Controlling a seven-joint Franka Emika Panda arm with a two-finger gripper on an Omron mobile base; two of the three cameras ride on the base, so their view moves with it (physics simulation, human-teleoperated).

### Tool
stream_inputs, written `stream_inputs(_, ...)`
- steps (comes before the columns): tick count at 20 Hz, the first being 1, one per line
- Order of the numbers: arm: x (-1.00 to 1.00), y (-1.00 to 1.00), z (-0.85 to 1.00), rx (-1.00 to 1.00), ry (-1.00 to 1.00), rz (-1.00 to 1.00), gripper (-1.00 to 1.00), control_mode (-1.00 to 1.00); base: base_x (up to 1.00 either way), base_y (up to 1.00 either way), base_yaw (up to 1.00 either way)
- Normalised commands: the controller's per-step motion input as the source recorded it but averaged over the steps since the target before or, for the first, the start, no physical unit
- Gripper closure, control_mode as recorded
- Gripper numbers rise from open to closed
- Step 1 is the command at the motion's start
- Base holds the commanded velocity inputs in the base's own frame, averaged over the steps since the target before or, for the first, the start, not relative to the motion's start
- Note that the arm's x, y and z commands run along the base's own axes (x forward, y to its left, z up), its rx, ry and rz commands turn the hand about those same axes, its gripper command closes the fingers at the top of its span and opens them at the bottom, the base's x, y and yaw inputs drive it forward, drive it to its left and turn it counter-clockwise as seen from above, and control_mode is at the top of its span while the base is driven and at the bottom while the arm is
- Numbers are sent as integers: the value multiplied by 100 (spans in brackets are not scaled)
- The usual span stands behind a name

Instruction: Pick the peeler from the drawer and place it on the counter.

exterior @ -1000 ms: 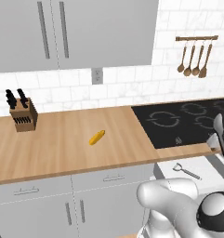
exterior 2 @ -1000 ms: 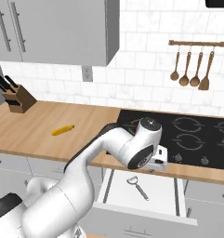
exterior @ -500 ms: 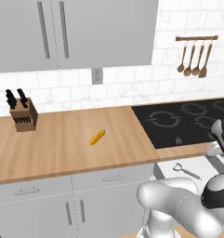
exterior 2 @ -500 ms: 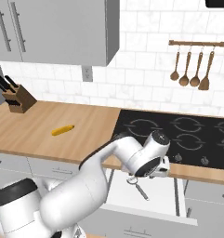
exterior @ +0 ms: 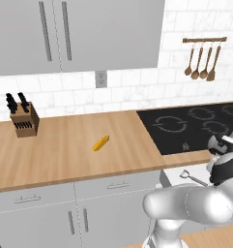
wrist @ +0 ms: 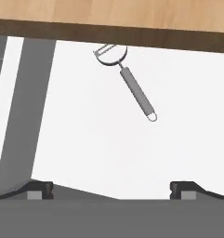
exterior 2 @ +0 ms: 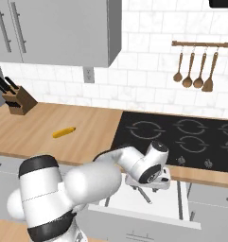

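The peeler [wrist: 132, 83] lies flat on the pale floor of the open drawer [wrist: 178, 139], its loop head near the counter's underside and its thin handle slanting away. My gripper [wrist: 112, 190] hangs above the drawer, open, with nothing between its fingertips [wrist: 39, 188]; the peeler is well ahead of them. From the right base view the gripper [exterior 2: 147, 184] hovers just over the peeler [exterior 2: 144, 194] inside the drawer [exterior 2: 167, 203]. The peeler [exterior: 190, 178] also shows beside my hand in the left base view. The wooden counter [exterior: 65, 145] runs to the left.
A stubby yellow object [exterior: 100, 143] lies mid-counter and a knife block [exterior: 24, 118] stands at its far left. The black cooktop [exterior 2: 181, 137] sits right above the drawer. Wooden spoons [exterior 2: 193, 71] hang on a wall rail. Grey cabinet doors [exterior: 89, 218] close off the space below the counter.
My hand has dropped from cooktop-edge height down over the open drawer, closer to the peeler. The peeler has stayed where it lay.
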Motion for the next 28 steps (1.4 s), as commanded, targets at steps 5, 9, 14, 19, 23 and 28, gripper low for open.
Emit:
stream_inputs(5,-1,-8,-15,1,4,0,-100,-100,0,0,0)
stream_inputs(9,0,0,0,4,-14,4,-100,-100,0,0,0)
stream_inputs(14,0,11,-36,2,-22,15,-100,-100,0,0,0)
stream_inputs(19,6,13,-29,0,-12,12,-100,-100,0,0,0)
stream_inputs(23,47,-3,-2,2,6,6,-100,-100,0,0,0)
stream_inputs(28,32,-1,-16,0,3,2,-100,-100,0,0,0)
